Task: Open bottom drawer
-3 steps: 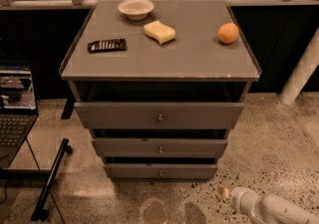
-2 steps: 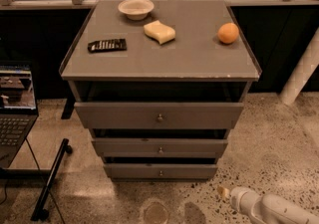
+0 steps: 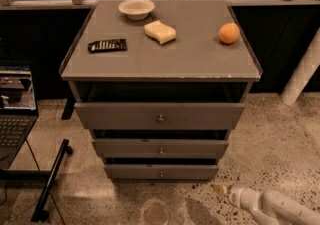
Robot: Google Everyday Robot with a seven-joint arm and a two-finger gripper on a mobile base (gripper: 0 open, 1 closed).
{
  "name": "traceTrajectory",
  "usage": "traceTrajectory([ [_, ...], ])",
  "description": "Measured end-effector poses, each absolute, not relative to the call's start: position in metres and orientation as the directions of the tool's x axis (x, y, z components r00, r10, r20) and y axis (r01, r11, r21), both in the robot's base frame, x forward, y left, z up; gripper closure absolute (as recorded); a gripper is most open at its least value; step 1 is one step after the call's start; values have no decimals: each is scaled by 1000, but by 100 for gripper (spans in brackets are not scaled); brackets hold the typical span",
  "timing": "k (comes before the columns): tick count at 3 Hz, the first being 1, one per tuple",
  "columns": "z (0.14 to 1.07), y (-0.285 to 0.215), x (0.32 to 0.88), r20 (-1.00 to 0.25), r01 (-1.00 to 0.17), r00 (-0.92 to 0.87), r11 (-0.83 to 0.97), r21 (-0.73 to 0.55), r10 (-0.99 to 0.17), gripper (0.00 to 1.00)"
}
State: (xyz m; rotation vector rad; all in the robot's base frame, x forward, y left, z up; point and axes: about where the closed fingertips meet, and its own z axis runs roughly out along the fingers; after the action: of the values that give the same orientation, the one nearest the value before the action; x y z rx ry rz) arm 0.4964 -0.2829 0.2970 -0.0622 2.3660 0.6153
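Bottom drawer looks shut. My gripper sits low to its right, and I can't tell its grip. Next I reach for the knob.

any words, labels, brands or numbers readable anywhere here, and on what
No text can be read anywhere.
Keys of the black keypad device on the cabinet top: markings too small to read.
On the laptop screen at the left: only a picture, any writing too blurred.
On the bottom drawer and the two above: no labels.
On the gripper, low at the right above the floor: no marking visible.
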Motion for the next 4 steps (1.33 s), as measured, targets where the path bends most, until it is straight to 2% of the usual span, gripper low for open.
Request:
traceTrajectory([
  [1, 280, -278, 526, -634, -262, -761, 831, 491, 135, 100],
  [2, 280, -278, 526, -634, -262, -761, 831, 491, 135, 100],
  [4, 241, -267, 539, -637, -245, -742, 798, 550, 211, 100],
])
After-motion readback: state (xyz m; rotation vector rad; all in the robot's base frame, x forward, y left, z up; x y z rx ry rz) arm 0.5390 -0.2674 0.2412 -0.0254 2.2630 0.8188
